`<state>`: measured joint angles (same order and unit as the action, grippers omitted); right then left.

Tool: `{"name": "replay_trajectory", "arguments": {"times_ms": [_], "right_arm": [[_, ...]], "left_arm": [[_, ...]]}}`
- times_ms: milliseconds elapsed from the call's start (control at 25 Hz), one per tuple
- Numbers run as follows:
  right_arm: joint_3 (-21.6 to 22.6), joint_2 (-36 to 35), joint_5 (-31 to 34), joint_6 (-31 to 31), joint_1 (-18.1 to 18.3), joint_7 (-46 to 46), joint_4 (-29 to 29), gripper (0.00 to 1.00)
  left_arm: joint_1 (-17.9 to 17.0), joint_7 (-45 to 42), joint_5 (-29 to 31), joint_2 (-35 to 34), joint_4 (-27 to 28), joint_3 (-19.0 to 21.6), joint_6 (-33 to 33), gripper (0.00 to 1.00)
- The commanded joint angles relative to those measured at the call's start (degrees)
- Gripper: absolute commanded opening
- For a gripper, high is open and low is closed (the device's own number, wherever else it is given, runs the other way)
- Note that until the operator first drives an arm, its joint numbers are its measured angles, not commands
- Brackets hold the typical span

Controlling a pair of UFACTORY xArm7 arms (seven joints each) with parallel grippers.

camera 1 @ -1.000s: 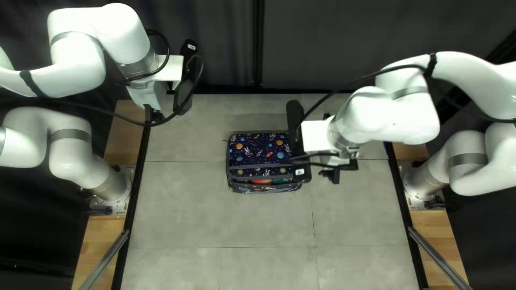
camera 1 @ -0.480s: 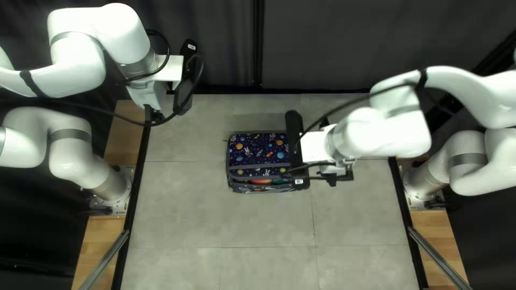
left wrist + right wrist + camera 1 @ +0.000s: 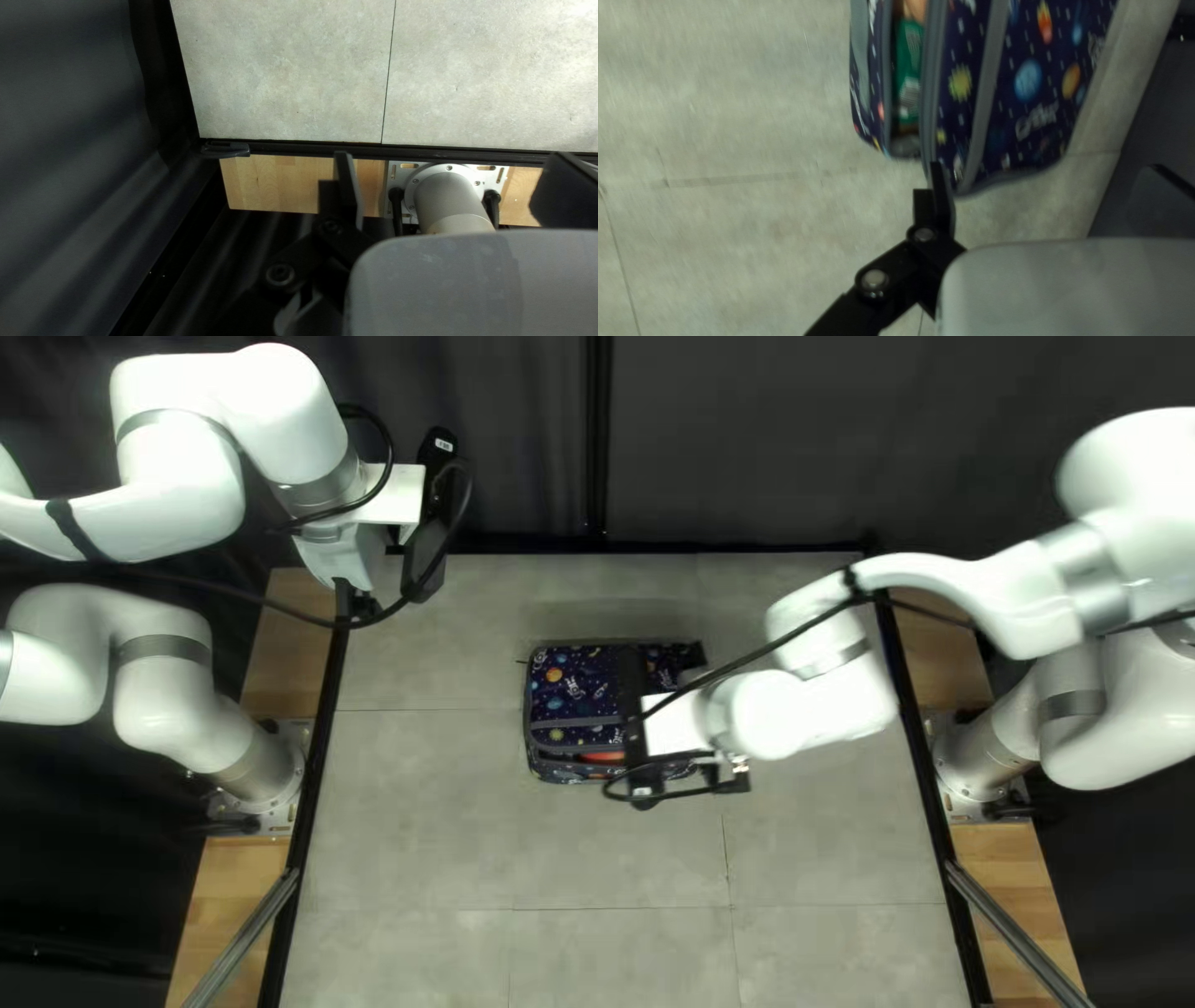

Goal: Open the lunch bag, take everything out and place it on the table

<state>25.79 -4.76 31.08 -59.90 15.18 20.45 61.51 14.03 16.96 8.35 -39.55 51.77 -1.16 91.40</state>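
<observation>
Grey tiles cover the worktop, with a dark curtain hanging behind its far edge. Near the middle of the worktop, a little toward the far side, lies the lunch bag, dark blue with a print of planets and rockets. Its lid is parted along the near side, and through that gap show something orange and a green item, perhaps a packet, though the right wrist view is too blurred to be sure.

The right arm reaches in low over the bag's near right corner. The right tool is spread wide and grips nothing; one finger has its tip right at the bag's corner, just beside the gap under the lid.

The left arm is raised at the far left corner, well apart from the bag. The left tool also stands wide open and empty, above the wooden strip along the worktop's left edge.
</observation>
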Motion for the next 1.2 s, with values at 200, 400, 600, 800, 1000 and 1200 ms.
{"name": "replay_trajectory", "arguments": {"times_ms": [200,400,600,800,1000,1200], "right_arm": [[-0.48,-5.67,12.58,0.31,-3.33,14.2,-1.91,1.0],[-0.4,-6.36,15.66,-1.85,-4.54,17.49,-1.46,1.0],[-0.49,-7.33,17.32,-2.88,-5.29,19.57,-1.43,1.0],[-0.85,-8.22,18.09,-2.25,-5.18,20.62,-1.53,1.0],[-1.1,-8.91,18.97,-2.09,-5.27,21.41,-1.5,1.0],[-1.55,-10.17,20.39,-1.4,-5.27,22.44,-1.46,1.0]], "left_arm": [[0.0,0.0,0.0,0.0,0.0,0.0,0.0,1.0],[0.0,0.0,0.0,0.0,0.0,0.0,0.0,1.0],[0.0,0.0,0.0,0.0,0.0,0.0,0.0,1.0],[0.0,0.0,0.0,0.0,0.0,0.0,0.0,1.0],[0.0,0.0,0.0,0.0,0.0,0.0,0.0,1.0],[0.0,0.0,0.0,0.0,0.0,0.0,0.0,1.0]]}}
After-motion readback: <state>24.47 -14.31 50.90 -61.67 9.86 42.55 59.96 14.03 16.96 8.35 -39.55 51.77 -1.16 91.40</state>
